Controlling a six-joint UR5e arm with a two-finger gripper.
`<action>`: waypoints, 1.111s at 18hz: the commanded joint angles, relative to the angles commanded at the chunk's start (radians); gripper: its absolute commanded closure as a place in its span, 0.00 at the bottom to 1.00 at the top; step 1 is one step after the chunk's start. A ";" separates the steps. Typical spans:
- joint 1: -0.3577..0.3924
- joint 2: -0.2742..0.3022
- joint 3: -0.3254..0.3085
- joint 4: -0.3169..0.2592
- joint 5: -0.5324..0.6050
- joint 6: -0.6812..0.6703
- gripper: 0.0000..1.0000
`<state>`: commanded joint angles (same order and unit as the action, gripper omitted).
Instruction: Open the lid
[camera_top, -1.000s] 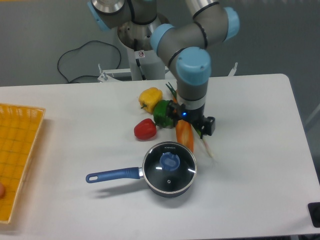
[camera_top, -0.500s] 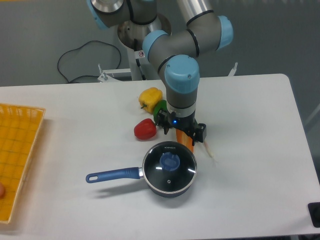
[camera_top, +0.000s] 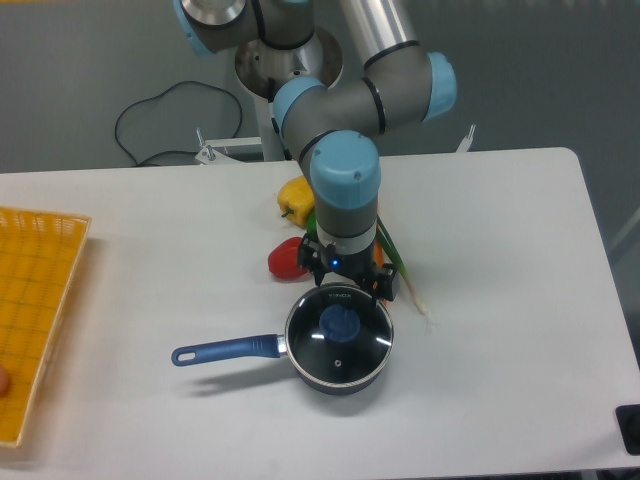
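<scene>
Sitting on the dark blue saucepan (camera_top: 338, 375) at the lower centre of the frame, the round transparent glass lid with a metal rim (camera_top: 339, 335) is closed, its blue knob (camera_top: 339, 321) at the middle. The robot's hand (camera_top: 343, 288) hangs at the lid's far rim, just above the knob in the picture; its fingers show on either side of the wrist, standing wide apart.

The main risk, as I judge it, is a descent that lands off the knob: fingers striking the glass could slide the pan across the white counter (camera_top: 500, 330) or tip the lid askew. A weak pinch on the smooth knob could also let the lid slip while lifting (glass on metal is unforgiving).

Room is tight behind the pan: a red bell pepper (camera_top: 287, 258), a yellow bell pepper (camera_top: 296, 195) and a long green stalk (camera_top: 400, 270) lie close under the arm. Open counter spreads to the right and lower right, well away from the edges. The long blue handle (camera_top: 225, 350) points left, toward the yellow tray (camera_top: 40, 300) at the left edge.
</scene>
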<state>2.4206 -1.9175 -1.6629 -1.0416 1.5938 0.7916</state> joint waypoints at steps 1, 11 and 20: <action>0.000 -0.006 0.011 -0.002 0.000 -0.005 0.00; -0.029 -0.057 0.077 -0.005 0.020 -0.087 0.00; -0.035 -0.087 0.097 -0.003 0.009 -0.106 0.00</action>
<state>2.3853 -2.0049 -1.5662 -1.0446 1.6030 0.6857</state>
